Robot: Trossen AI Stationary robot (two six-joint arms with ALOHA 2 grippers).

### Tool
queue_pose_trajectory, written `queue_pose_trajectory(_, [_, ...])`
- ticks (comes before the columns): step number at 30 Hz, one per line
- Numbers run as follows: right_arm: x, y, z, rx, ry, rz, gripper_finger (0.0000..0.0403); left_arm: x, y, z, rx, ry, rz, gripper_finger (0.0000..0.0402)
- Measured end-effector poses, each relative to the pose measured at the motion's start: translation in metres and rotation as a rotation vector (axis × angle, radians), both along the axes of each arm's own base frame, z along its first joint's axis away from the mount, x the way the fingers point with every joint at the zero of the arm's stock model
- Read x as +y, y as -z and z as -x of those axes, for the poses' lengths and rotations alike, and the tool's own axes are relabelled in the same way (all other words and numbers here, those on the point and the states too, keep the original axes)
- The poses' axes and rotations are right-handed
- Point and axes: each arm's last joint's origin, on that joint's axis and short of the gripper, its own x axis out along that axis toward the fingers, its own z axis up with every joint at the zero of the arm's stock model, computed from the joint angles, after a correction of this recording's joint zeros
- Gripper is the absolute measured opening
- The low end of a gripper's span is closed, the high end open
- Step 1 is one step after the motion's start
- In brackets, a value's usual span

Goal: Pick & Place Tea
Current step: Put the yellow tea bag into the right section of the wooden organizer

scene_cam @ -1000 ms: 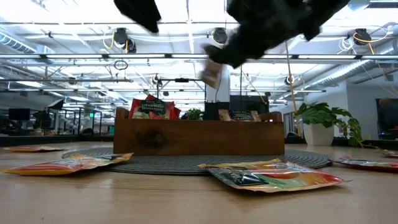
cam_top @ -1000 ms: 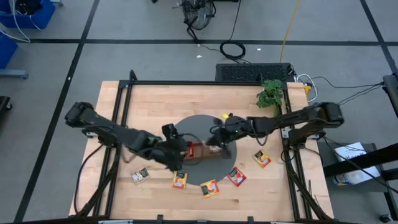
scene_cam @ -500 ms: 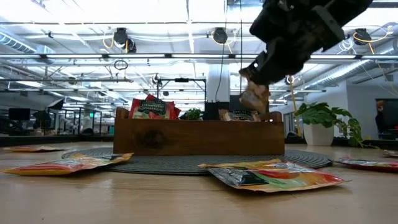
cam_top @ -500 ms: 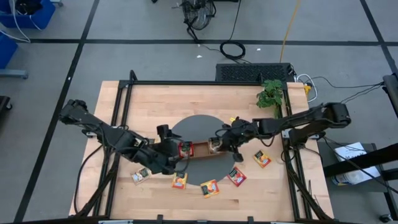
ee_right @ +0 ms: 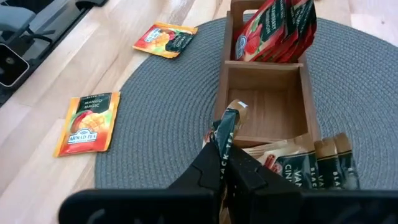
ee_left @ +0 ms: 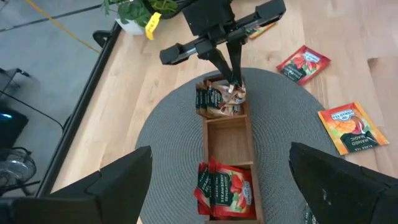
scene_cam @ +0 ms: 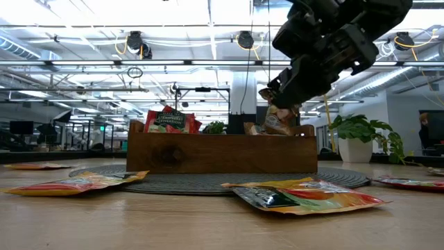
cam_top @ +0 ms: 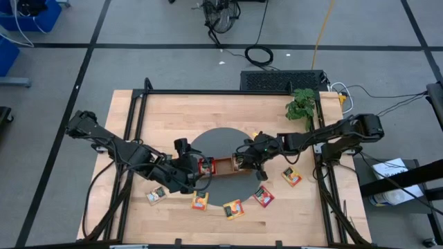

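My right gripper [cam_top: 242, 160] is shut on one tea packet [ee_right: 229, 127], whitish-brown with dark print, held edge-down. It hangs at rim height over the wooden tray [cam_top: 223, 174], above the divider by the end compartment that holds similar dark-print packets [ee_left: 217, 102]. The tray's middle compartment [ee_left: 227, 140] is bare, and red packets [ee_left: 224, 186] fill the other end. In the low view the held packet [scene_cam: 277, 121] is level with the tray's top edge [scene_cam: 222, 139]. My left gripper [cam_top: 192, 176] hovers open and unloaded beside the tray's red-packet end.
The tray sits on a round grey mat [cam_top: 221, 142]. Loose tea packets lie on the table in front of the mat [cam_top: 156, 195], [cam_top: 200, 200], [cam_top: 233, 209], and more to the right [cam_top: 264, 196]. A potted plant [cam_top: 301, 105] stands at the back right.
The right gripper has come down with its packet from high above the tray to the rim of the end compartment. The left gripper has drawn back slightly and stays open.
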Motion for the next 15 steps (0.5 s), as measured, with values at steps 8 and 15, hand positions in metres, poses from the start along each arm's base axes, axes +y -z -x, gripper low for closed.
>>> queue_pose_trajectory(8, [-0.006,-0.0003,0.0007,0.002,0.068,0.065,0.0,0.0,0.0,0.0,0.0,0.0,0.0,0.0375])
queue_pose_trajectory(15, [-0.0053,0.0018,0.0023,0.035,0.09,0.062,0.0001,0.0003,0.0005,0.0005,0.007,-0.002,-0.002,0.0366])
